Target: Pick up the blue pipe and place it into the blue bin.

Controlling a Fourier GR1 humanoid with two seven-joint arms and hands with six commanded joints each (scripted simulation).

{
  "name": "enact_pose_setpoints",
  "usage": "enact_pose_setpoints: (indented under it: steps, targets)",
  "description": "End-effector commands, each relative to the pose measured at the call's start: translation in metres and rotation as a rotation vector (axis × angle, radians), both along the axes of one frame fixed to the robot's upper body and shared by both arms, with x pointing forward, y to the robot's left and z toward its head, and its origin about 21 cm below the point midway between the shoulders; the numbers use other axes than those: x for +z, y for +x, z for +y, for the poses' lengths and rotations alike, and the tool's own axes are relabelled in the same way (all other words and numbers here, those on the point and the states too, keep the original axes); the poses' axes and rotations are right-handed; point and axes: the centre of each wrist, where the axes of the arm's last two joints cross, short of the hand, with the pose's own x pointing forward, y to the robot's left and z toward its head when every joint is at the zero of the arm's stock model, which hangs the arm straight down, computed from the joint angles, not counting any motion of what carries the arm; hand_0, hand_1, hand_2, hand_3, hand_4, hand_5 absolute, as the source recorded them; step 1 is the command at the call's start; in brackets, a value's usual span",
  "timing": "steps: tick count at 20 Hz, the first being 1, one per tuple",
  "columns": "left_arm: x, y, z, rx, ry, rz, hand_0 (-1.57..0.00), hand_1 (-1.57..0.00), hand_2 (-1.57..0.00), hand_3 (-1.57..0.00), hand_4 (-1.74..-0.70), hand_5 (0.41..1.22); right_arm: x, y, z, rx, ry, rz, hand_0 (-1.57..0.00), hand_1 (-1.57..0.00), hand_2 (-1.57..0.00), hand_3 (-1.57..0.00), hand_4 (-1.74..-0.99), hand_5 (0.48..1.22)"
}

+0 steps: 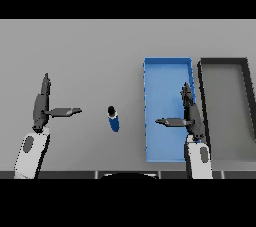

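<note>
Far left, the left hand (42,102) hovers over the worktop (90,51), fingers straight, thumb out. The blue pipe (114,119) stands just beside it, untouched, well short of the blue bin (165,66). The right hand (189,113), open too, hangs over the bin's right wall, with a dark bin (222,62) beyond. A careless reach could topple the pipe. Its shape is easy to make out.

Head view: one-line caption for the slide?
Both hands open, left and right; blue pipe on the table between them, blue bin beside a dark bin.
</note>
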Motion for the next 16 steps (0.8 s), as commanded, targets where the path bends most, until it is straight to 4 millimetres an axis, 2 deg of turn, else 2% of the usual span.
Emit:
enact_pose_setpoints:
  steps: [1,6,7,9,11,14,16]
  targets:
    - [0.0,0.0,-0.001,-0.001,0.0,-0.005,0.0,0.0,0.0,0.0,-0.97,0.594,0.0,0.0,-0.001,-0.001,0.0,0.0,0.0,0.0,0.0,0.0,-1.21,0.594]
    - [0.0,-0.001,-0.006,-0.008,0.0,-0.015,0.0,0.0,0.0,0.0,-0.97,0.594,-0.001,-0.001,-0.009,-0.004,0.0,0.0,0.0,0.0,0.0,0.0,-1.21,0.594]
    - [0.005,-0.003,0.005,-0.157,0.082,-0.01,0.0,0.0,0.0,0.0,-0.97,0.594,0.007,-0.003,-0.017,0.055,-0.15,-0.059,0.0,0.0,0.0,0.0,-1.21,0.594]
    - [0.01,-0.005,0.02,-0.305,0.152,0.01,0.0,0.0,0.0,0.0,-0.97,0.596,0.013,-0.012,-0.02,0.122,-0.294,-0.11,0.0,0.0,0.0,0.0,-1.198,0.589]
    - [0.012,-0.006,0.026,-0.364,0.17,0.011,0.0,0.0,0.0,0.0,-0.97,0.596,0.012,-0.014,-0.019,0.149,-0.336,-0.109,0.0,0.0,0.0,0.0,-1.192,0.587]
    - [0.013,-0.008,0.024,-0.42,0.173,0.011,0.0,0.0,0.0,0.0,-0.97,0.593,0.015,-0.014,-0.02,0.161,-0.358,-0.089,0.0,0.0,0.0,0.0,-1.187,0.585]
    - [0.015,-0.018,0.022,-0.5,0.164,-0.003,0.0,0.0,0.0,0.0,-0.97,0.586,0.016,-0.018,-0.018,0.161,-0.36,-0.103,0.0,0.0,0.0,0.0,-1.181,0.58]
